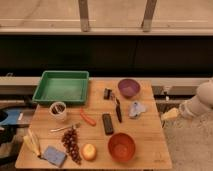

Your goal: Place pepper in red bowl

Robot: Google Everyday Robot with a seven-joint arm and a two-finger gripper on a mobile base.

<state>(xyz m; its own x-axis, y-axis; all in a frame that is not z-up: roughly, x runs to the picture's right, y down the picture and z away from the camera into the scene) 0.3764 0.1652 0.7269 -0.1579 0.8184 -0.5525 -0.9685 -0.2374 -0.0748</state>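
The pepper [88, 118] is a small, slender orange-red piece lying flat near the middle of the wooden table [150, 130], left of a black bar-shaped object. The red bowl [121, 146] stands upright and looks empty near the front edge, to the right of and nearer than the pepper. My white arm [199, 101] comes in at the right edge, off the table. My gripper [170, 114] is at its pale end, just past the table's right side, far from the pepper and the bowl, holding nothing that I can see.
A green tray [62, 86] sits back left and a purple bowl [128, 87] back centre. A white cup [58, 110], fork [65, 128], grapes [71, 144], banana [33, 142], blue sponge [54, 155] and round yellow-orange fruit [89, 151] are on the left. A black bar [107, 123], dark utensil [118, 109] and pale cloth [136, 109] are in the middle.
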